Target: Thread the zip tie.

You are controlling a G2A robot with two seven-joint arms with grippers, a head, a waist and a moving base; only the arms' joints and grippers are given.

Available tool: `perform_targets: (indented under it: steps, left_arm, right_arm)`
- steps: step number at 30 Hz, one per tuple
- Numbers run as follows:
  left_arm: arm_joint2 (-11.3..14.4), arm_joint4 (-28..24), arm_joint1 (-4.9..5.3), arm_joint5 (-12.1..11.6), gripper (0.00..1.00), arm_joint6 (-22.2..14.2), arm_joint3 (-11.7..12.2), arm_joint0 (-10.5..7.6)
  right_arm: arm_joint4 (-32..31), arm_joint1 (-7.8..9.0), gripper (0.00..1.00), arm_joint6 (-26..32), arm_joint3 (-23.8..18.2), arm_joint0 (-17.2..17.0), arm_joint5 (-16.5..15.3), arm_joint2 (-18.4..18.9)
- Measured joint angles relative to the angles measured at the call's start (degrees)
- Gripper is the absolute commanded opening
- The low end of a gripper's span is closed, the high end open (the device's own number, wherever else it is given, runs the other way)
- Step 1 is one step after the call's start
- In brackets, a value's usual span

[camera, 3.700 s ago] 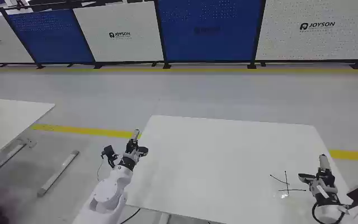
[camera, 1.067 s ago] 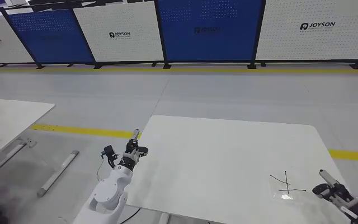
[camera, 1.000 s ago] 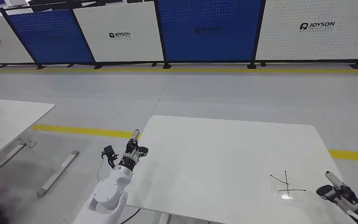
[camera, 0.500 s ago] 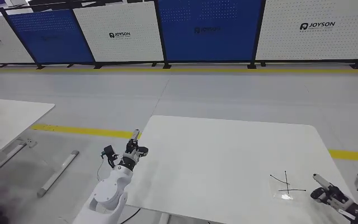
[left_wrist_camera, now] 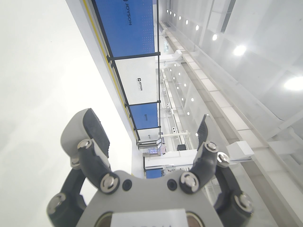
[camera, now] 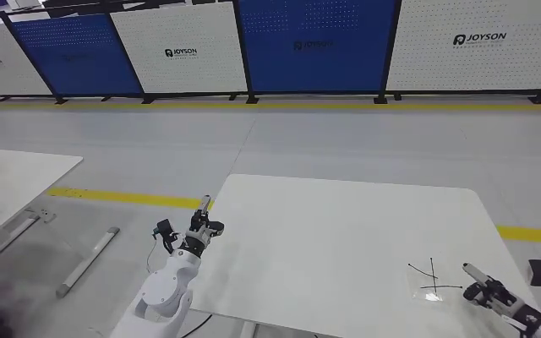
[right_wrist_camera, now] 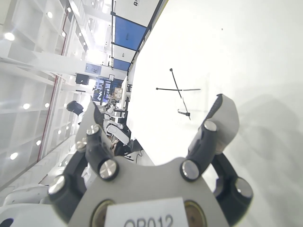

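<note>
Thin black zip ties (camera: pixel 431 275) lie crossed on the white table (camera: pixel 338 245) near its front right corner; the right wrist view shows the zip ties (right_wrist_camera: pixel 178 89) ahead of my fingers, with a small looped piece (right_wrist_camera: pixel 184 112) closest. My right gripper (camera: pixel 467 272) sits just to the right of them, low over the table, and its own view shows the right gripper (right_wrist_camera: pixel 156 107) open and holding nothing. My left gripper (camera: pixel 204 205) stays at the table's left edge, pointing away; in its own view the left gripper (left_wrist_camera: pixel 151 124) stands open with nothing in it.
A clear plastic patch (camera: pixel 433 293) lies on the table under the ties. Blue and white partition panels (camera: pixel 313 46) stand far behind. A second white table (camera: pixel 30 177) is off to the left.
My right gripper swung away to the right of the ties, then came back left and now sits close beside them. The left arm has not moved.
</note>
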Motion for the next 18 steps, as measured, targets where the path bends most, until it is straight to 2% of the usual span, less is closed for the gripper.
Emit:
perform_targets:
  steps: [14, 15, 16, 17, 18]
  left_arm:
    - [0.0, 0.0, 0.00, 0.0, 1.00, 0.0, 0.0, 0.00]
    - [0.0, 0.0, 0.00, 0.0, 1.00, 0.0, 0.0, 0.00]
    - [0.0, 0.0, 0.00, 0.0, 1.00, 0.0, 0.0, 0.00]
    - [0.0, 0.0, 0.00, 0.0, 1.00, 0.0, 0.0, 0.00]
    - [0.0, 0.0, 0.00, 0.0, 1.00, 0.0, 0.0, 0.00]
  right_arm:
    - [-1.3, 0.09, 1.00, -1.6, 0.0, -0.2, 0.5, -0.8]
    - [-1.5, 0.14, 0.82, -1.6, 0.1, -0.2, 0.4, -0.8]
    - [-1.7, 0.21, 0.77, -1.7, 0.2, -0.2, 0.2, -0.8]
    - [-1.8, 0.26, 0.63, -1.7, 0.3, -0.3, 0.1, -0.7]
    - [-1.8, 0.30, 0.56, -1.7, 0.4, -0.4, 0.0, -0.7]
